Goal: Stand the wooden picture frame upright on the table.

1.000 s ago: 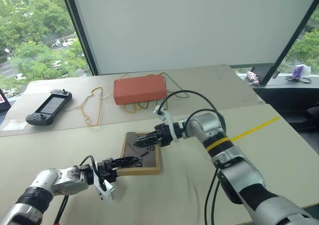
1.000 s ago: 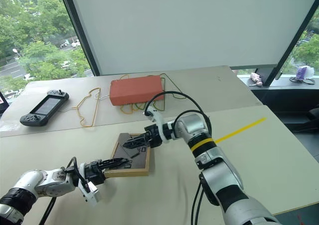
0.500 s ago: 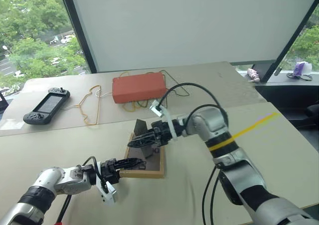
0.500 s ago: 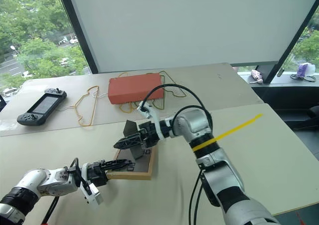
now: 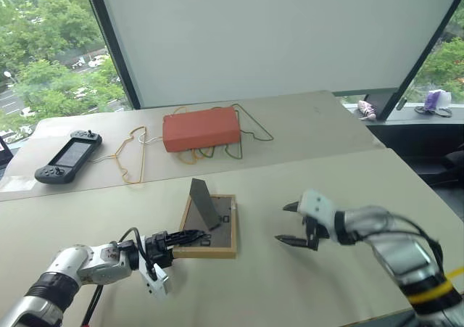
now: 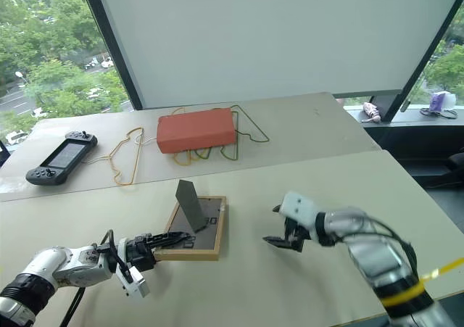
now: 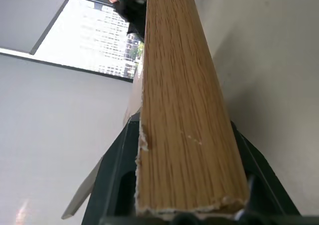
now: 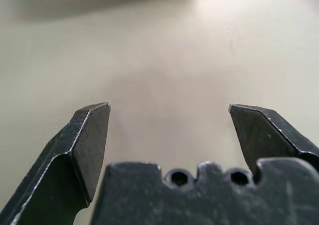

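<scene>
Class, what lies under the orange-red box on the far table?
Thin yellow and green wire hangers poke out from beneath the orange-red box onto the table. How they lie underneath is covered.

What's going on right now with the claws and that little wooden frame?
Left gripper clamped on the wooden picture frame corner. Right gripper open, off to the side. Frame flat on the table, stand flipped up. Nothing blocking.

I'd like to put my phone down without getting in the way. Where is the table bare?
Bare table lies between the picture frame and the right claw, and on to the yellow stripe. The far end is crowded: game console, wire hangers and orange box. The left claw holds the frame's near corner.
</scene>
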Available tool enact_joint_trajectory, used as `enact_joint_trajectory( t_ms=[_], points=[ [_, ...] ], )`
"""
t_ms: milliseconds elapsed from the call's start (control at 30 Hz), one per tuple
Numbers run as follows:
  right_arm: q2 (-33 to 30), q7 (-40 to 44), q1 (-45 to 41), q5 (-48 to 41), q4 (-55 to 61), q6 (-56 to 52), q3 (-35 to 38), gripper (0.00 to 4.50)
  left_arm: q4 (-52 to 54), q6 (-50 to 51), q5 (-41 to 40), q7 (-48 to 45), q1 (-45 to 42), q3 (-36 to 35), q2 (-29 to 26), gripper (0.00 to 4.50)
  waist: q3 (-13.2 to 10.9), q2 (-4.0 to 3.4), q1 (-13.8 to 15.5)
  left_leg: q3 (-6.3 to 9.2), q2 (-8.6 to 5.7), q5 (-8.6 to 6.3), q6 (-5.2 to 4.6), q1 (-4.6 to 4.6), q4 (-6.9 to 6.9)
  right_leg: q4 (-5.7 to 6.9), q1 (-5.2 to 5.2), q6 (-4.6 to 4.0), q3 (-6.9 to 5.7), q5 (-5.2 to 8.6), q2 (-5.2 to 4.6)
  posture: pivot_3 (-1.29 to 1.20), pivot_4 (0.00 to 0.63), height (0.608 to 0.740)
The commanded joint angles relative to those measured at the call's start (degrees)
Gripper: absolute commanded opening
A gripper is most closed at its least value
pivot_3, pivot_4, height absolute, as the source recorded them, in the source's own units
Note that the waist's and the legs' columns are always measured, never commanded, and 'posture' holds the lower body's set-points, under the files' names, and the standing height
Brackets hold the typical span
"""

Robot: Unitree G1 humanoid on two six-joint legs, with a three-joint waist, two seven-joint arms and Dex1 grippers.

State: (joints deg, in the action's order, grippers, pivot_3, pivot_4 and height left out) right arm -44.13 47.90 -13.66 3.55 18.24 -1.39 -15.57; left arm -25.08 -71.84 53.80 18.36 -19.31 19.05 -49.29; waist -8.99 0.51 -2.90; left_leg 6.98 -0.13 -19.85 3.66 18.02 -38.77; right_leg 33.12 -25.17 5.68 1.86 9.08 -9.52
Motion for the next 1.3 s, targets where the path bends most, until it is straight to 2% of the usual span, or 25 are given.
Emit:
enact_joint_trajectory(
  t_ms=[33,133,233,400,533,633,667,800,833,867,1033,1100,1133,1233,1267,1300],
  points=[
    [0.8,-11.2,2.6,18.2,4.8,20.3,-4.9,4.44,-0.5,0.2,-1.7,-1.9,0.3,0.1,-0.4,1.14,0.0,0.08,0.2,0.0,0.0,0.01,0.01,0.0,0.0,0.0,0.04,0.03,0.0,0.02,0.0,0.0,0.15,0.74],
    [4.6,-17.4,-0.1,27.9,2.2,25.6,-7.8,4.44,0.0,-0.2,-3.2,-3.2,0.0,0.0,-0.2,1.14,0.0,0.22,0.5,-0.01,0.0,0.03,0.06,-0.17,-0.09,0.0,0.09,0.05,0.0,0.03,0.0,0.0,0.15,0.74],
    [8.1,-18.9,-3.2,31.3,-0.8,27.8,-9.9,4.44,0.3,-0.4,-5.5,-5.0,-0.3,-0.1,0.2,1.14,0.0,0.24,0.5,-0.07,0.0,0.04,0.06,-0.19,-0.12,-0.03,0.11,-0.14,0.05,-0.09,0.0,0.0,0.15,0.74],
    [10.7,-20.2,-7.3,33.0,-6.6,31.2,-11.3,4.44,3.0,-1.3,-12.2,-9.9,-0.7,0.1,0.8,1.14,0.0,0.24,0.6,-0.07,0.0,0.03,0.05,-0.24,-0.08,0.0,0.18,-0.18,0.05,-0.11,0.02,0.0,0.15,0.74],
    [10.8,-20.0,-7.5,32.6,-6.5,32.1,-10.3,4.44,3.4,0.7,-15.9,-13.3,-0.5,-1.0,1.4,1.14,0.0,0.24,0.5,-0.11,-0.01,-0.01,-0.01,-0.15,-0.05,-0.13,0.15,-0.18,0.05,-0.11,0.02,0.0,0.15,0.74],
    [10.3,-19.7,-6.8,31.7,-6.1,33.0,-9.8,3.41,3.8,1.5,-17.7,-15.3,-0.2,-1.7,1.9,1.14,0.0,0.24,0.4,-0.12,0.0,-0.02,-0.03,-0.16,0.02,-0.15,0.15,-0.17,0.04,-0.1,0.02,0.0,0.15,0.74],
    [10.3,-19.7,-6.8,31.7,-5.8,33.1,-9.7,3.21,4.0,1.6,-18.2,-15.8,0.0,-1.8,2.0,1.14,0.0,0.24,0.4,-0.13,0.0,-0.02,-0.04,-0.16,0.02,-0.15,0.15,-0.17,0.04,-0.1,0.02,0.0,0.15,0.74],
    [10.7,-19.8,-6.5,31.2,-4.3,32.9,-8.5,1.68,4.3,2.5,-19.2,-17.8,0.5,-2.0,2.6,1.14,0.0,0.24,0.4,-0.14,0.0,-0.02,-0.05,-0.18,0.01,-0.09,0.15,-0.17,0.04,-0.1,0.02,0.0,0.15,0.74],
    [10.7,-19.3,-6.6,31.2,-4.3,32.7,-8.5,1.41,4.3,2.7,-19.5,-18.2,0.5,-2.1,2.7,1.14,0.0,0.24,0.4,-0.14,0.0,-0.02,-0.05,-0.19,0.0,-0.07,0.15,-0.18,0.04,-0.1,0.02,0.0,0.15,0.74],
    [10.6,-19.2,-6.7,31.4,-4.3,32.8,-8.4,1.2,4.4,2.8,-19.8,-18.6,0.5,-2.2,2.9,1.14,0.0,0.25,0.4,-0.14,0.0,-0.02,-0.04,-0.19,0.0,-0.06,0.16,-0.18,0.04,-0.1,0.02,0.0,0.15,0.74],
    [10.4,-18.0,-6.5,30.7,-4.0,32.3,-7.5,1.2,5.7,4.9,-24.6,-21.3,0.4,-2.3,4.3,1.14,0.0,0.25,0.4,-0.14,0.0,-0.03,-0.05,-0.22,-0.02,-0.06,0.2,-0.18,0.04,-0.1,0.02,0.0,0.15,0.74],
    [10.1,-17.0,-5.7,29.0,-3.8,31.6,-6.9,1.2,6.8,6.1,-28.5,-23.1,0.7,-2.4,4.5,2.12,0.0,0.25,0.4,-0.14,0.0,-0.03,-0.05,-0.21,-0.01,-0.07,0.19,-0.18,0.04,-0.11,0.02,0.0,0.15,0.74],
    [10.0,-16.7,-5.3,28.1,-3.6,31.2,-6.3,1.2,7.9,7.0,-30.0,-23.7,1.2,-3.0,4.4,2.32,0.0,0.25,0.4,-0.14,0.0,-0.03,-0.06,-0.21,-0.01,-0.07,0.19,-0.18,0.04,-0.1,0.02,0.0,0.15,0.74],
    [9.6,-15.5,-4.4,25.6,-2.9,30.0,-5.2,1.2,11.6,9.6,-34.2,-25.7,3.3,-4.8,3.8,3.48,0.0,0.24,0.4,-0.14,0.01,-0.03,-0.06,-0.2,-0.01,-0.08,0.19,-0.18,0.05,-0.1,0.02,0.0,0.15,0.74],
    [9.3,-12.5,-4.8,19.3,-2.0,26.4,-3.5,1.2,15.4,13.7,-39.7,-26.9,6.5,-6.5,2.7,3.88,0.0,0.25,0.3,-0.14,0.01,-0.04,-0.07,-0.2,-0.01,-0.08,0.19,-0.18,0.05,-0.11,0.02,0.0,0.15,0.74],
    [9.1,-10.2,-5.0,14.7,-1.3,23.6,-2.3,1.2,18.4,17.0,-43.8,-28.1,8.9,-7.8,2.0,3.88,0.0,0.25,0.1,-0.14,0.02,-0.04,-0.08,-0.2,-0.01,-0.09,0.17,-0.18,0.05,-0.1,0.03,0.0,0.15,0.74]
  ],
)
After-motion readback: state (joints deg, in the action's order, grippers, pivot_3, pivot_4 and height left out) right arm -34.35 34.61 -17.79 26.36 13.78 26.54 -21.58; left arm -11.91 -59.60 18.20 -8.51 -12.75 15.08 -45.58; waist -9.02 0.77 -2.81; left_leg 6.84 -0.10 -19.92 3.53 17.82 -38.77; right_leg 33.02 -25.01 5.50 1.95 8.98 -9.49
